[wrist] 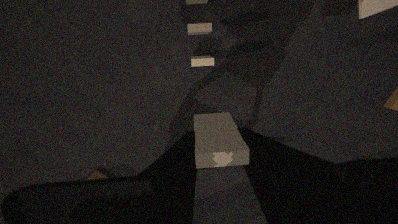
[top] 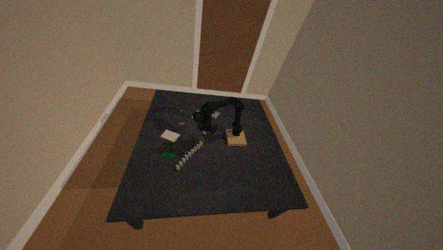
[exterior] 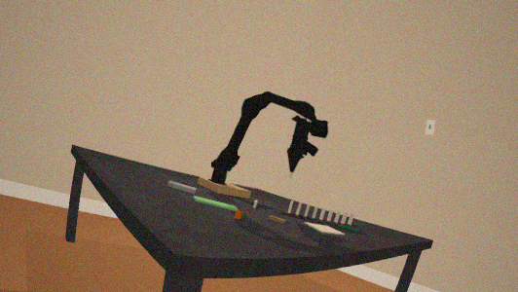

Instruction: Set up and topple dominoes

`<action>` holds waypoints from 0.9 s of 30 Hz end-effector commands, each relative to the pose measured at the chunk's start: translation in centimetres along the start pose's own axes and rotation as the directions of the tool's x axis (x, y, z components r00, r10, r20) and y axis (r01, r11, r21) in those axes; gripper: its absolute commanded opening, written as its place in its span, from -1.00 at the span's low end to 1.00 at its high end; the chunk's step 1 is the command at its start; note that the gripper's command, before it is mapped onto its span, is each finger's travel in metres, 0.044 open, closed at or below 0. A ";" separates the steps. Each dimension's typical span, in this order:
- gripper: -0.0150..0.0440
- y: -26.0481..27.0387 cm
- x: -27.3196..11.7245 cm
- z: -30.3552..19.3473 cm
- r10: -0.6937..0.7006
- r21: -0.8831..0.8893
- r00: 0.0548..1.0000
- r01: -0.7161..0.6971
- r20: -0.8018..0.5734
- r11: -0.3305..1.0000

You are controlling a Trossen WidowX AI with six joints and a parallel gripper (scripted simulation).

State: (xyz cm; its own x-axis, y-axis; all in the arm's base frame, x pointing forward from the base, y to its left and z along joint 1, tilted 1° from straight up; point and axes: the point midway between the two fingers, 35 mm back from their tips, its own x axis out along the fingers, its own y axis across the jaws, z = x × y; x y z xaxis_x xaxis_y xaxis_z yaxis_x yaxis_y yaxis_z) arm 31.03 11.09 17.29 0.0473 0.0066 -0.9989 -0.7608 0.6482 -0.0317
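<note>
A row of several upright pale dominoes (top: 177,167) (exterior: 290,206) (wrist: 202,62) stands on the dark table. My gripper (exterior: 291,170) (wrist: 215,136) is shut on a pale domino (wrist: 215,131), which sits between the fingertips in the wrist view. The gripper hangs high above the table, off the robot-base end of the row, and the row's nearest dominoes show ahead of the fingers in the wrist view. Another small pale domino (exterior: 255,204) is on the table between the robot's base and the row, apart from it. Its exact pose is too small to tell.
A white slab (top: 170,135) (exterior: 323,228) and a dark green flat piece (top: 169,154) lie beside the row. A brown block (top: 181,123) (exterior: 277,219), an orange block (exterior: 238,214), a light green bar (exterior: 215,202) and a grey bar (exterior: 182,186) lie farther off.
</note>
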 end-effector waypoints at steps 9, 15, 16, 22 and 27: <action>-0.13 -0.3 5.0 0.5 0.006 0.007 1.000 -0.006 -0.003 1.000; -0.13 -0.3 7.9 0.5 0.006 0.007 1.000 -0.006 -0.003 1.000; -0.13 -0.3 8.3 0.5 0.006 0.007 1.000 -0.006 -0.003 1.000; -0.13 -0.1 11.1 0.2 0.007 0.007 1.000 -0.007 -0.003 1.000; -0.13 0.1 13.1 -0.2 0.007 0.007 1.000 -0.007 -0.003 1.000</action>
State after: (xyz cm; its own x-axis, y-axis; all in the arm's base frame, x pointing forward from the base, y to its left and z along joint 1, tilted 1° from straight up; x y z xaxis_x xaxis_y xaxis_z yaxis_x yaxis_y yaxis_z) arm 31.80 11.22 5.48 0.0486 0.0069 -0.9988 -0.7581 0.6514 -0.0324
